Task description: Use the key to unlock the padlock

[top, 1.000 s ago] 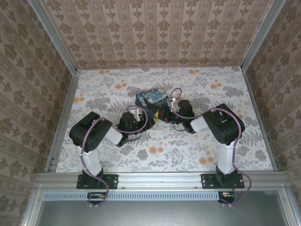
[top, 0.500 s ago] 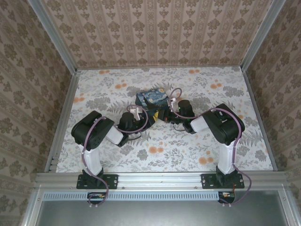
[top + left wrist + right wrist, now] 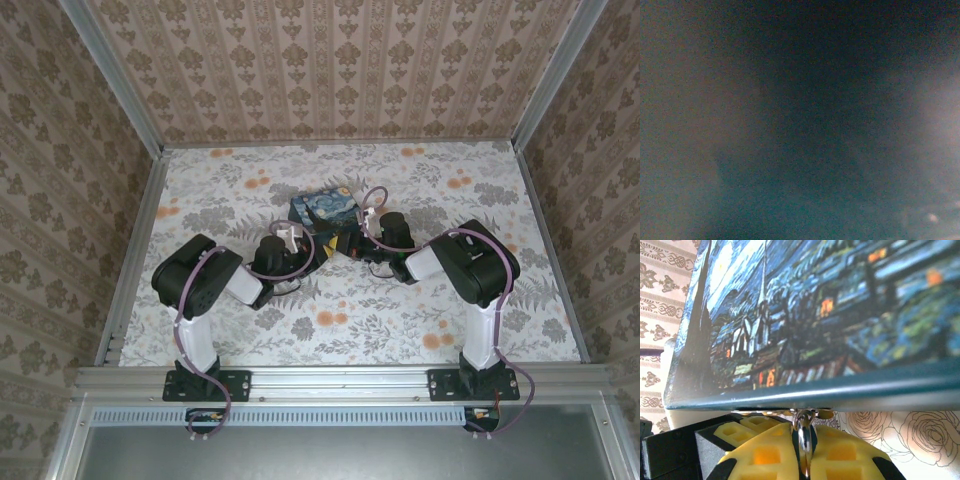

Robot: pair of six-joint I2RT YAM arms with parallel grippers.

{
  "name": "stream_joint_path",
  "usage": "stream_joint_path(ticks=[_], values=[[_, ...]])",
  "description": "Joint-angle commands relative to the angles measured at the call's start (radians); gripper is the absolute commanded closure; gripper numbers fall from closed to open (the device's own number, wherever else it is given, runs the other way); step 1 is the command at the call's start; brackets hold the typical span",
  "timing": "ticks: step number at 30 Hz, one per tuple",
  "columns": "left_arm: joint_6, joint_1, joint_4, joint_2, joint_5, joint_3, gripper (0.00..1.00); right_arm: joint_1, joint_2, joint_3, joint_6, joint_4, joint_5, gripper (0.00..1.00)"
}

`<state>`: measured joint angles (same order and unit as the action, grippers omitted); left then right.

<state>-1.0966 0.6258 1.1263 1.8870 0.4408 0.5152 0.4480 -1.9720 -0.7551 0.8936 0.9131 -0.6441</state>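
Your left gripper [image 3: 303, 244] sits at the near left corner of the box [image 3: 322, 207], mid-table [image 3: 480, 310]. Its jaws are closed right down. You can't tell what they pinch, if anything: the top view is too small there, and the left wrist view is a dark blur with a pale smear at its right edge.

The box is rectangular, with a blue-and-yellow night-sky painting on top. It lies flat, a bit askew to the table edges.

The padlock [image 3: 345, 244] is a small dark lump at the box's near edge, right between the two grippers and close against both as seen from above. It is far smaller than the box. You can't read its long axis or which way it points, since it's a few dark pixels tucked among black gripper parts.

The right gripper [image 3: 358, 243] comes in from the right, tips aimed left at the padlock, just off the box's near right corner. In the right wrist view its yellow pads [image 3: 765, 455] are clamped on a thin silver loop [image 3: 804, 437]. The loop stands upright, edge-on to the camera, and reaches up to just under the box's dark lower rim. You can't tell whether that loop is the shackle or a ring. The painted face of the box sits just beyond the pads, tilted across the view.
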Motion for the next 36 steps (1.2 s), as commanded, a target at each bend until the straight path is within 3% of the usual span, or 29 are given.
stream_joint_path(ticks=[1,4,10,14,17,19,26,31,36], values=[[0.026,0.006,-0.019,0.007,0.015,0.029,0.94,0.019,-0.025,0.013,0.02,0.005,-0.062,1.0],[0.027,0.01,-0.02,0.004,0.015,0.032,1.0,0.021,-0.026,0.01,0.019,0.0,-0.063,1.0],[0.084,0.033,-0.122,-0.052,-0.007,0.049,1.0,0.029,-0.026,0.002,0.008,-0.034,-0.052,1.0],[0.249,0.083,-0.445,-0.17,-0.085,0.111,1.0,0.032,-0.025,-0.008,-0.001,-0.077,-0.036,1.0],[0.413,0.147,-0.756,-0.252,-0.212,0.205,1.0,0.035,-0.027,-0.013,0.001,-0.094,-0.024,1.0],[0.474,0.174,-0.871,-0.274,-0.27,0.248,1.0,0.035,-0.028,-0.013,0.005,-0.094,-0.022,1.0],[0.438,0.17,-0.824,-0.261,-0.26,0.225,1.0,0.035,-0.042,-0.012,0.026,-0.058,-0.034,1.0],[0.351,0.134,-0.697,-0.238,-0.196,0.174,0.66,0.036,-0.041,-0.004,0.043,-0.029,-0.051,1.0],[0.275,0.096,-0.578,-0.24,-0.159,0.109,0.55,0.033,-0.038,-0.002,0.054,-0.017,-0.054,1.0]])
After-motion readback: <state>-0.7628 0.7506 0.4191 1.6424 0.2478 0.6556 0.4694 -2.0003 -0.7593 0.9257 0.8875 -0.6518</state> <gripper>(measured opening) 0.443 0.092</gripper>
